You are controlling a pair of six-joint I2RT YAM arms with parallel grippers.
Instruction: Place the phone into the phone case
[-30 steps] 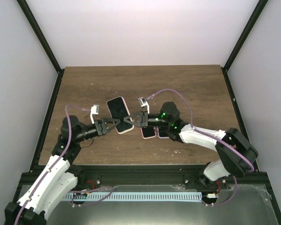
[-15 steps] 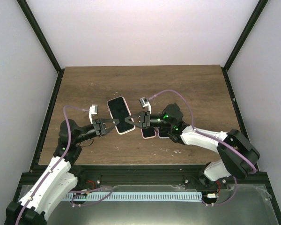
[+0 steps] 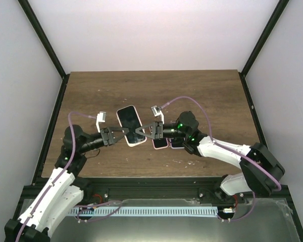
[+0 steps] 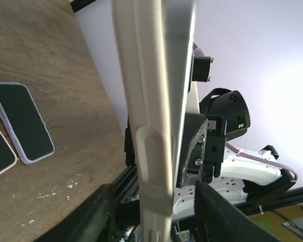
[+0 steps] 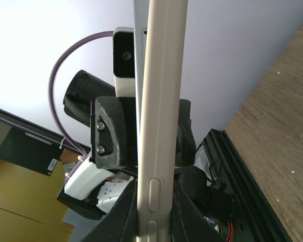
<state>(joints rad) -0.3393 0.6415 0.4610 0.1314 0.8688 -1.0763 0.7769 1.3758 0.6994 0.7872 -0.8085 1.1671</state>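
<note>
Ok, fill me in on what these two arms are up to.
The right arm is holding one phone in its pale case up off the table between the two grippers. The left gripper is open around its near end from the left, the right gripper clamps it from the right, jaws shut on its edges. Two more phones lie flat on the wood under the right arm.

Bright even overhead light, soft shadows, blown-out walls, wrist views blurred close-up

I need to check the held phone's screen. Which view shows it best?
Top external: the phone shows its whole dark screen, held in the right hand. Left wrist and right wrist show only its pale edge.
</note>
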